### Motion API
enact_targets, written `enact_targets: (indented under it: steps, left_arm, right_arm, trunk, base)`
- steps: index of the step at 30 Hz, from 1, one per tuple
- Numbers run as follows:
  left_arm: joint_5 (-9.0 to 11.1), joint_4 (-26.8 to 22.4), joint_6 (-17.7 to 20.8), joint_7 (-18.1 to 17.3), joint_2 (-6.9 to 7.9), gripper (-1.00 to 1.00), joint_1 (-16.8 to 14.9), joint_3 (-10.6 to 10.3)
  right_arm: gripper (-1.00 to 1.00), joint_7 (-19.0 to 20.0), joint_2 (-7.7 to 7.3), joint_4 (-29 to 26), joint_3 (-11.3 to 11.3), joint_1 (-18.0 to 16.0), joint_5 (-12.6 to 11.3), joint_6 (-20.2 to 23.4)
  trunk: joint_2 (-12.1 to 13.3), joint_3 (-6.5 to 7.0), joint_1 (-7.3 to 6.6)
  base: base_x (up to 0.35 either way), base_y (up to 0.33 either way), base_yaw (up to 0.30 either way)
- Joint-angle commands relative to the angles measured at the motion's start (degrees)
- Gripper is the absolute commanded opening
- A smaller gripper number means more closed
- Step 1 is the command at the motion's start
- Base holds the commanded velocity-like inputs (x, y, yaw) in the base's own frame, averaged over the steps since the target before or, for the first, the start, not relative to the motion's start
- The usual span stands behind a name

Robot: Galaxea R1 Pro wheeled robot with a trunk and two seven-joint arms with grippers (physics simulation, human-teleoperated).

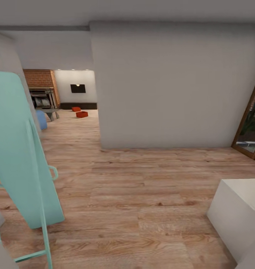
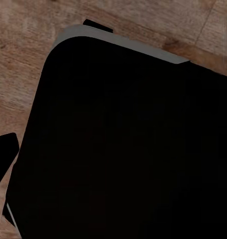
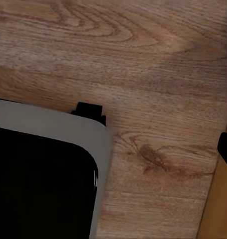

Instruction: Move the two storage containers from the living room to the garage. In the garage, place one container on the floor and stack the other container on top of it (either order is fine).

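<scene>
1. The head view looks over a light wood plank floor [image 1: 142, 194] toward a broad white wall [image 1: 172, 86] that stands in the middle of the scene.
2. Left of this wall there is an opening into the living room [image 1: 73, 93], with a red brick fireplace [image 1: 39, 87], a black TV [image 1: 77, 88] on the far wall and a long dark low cabinet [image 1: 79, 106] under it.
3. The two storage containers [image 1: 82, 114] [image 1: 76, 109] are far away, on the wood floor of that room, in front of the cabinet. They stand near each other, and I cannot tell if they touch.
4. Close at the left, a pale teal folded frame [image 1: 19, 149] stands tilted.
5. A white block [image 1: 239, 213] is at the lower right, and a wooden-framed glass door [image 1: 251, 119] at the right edge.
6. Both wrist views show a dark body with a grey rim over the wood floor. For both the left and the right hand, I cannot tell if it is open or closed.
</scene>
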Motion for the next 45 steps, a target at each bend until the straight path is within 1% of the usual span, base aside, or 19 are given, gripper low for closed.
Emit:
enact_targets:
  steps: [1, 45]
  left_arm:
    - [0.15, -0.02, -0.14, 0.03, -0.01, 1.0, 0.01, 0.14]
    - [0.15, -0.02, -0.24, 0.02, -0.01, 1.0, -0.01, 0.2]
  right_arm:
    - [1.0, 0.04, -0.02, 0.16, 0.35, -0.08, 0.23, -0.34]
    - [1.0, -0.13, -0.03, 0.12, 0.4, -0.08, 0.25, -0.35]
  trunk:
    - [-0.02, -0.05, 0.03]
    - [-0.02, -0.05, 0.03]
  base:
    - [0.321, 0.0, 0.0]
    - [0.321, 0.0, 0.0]
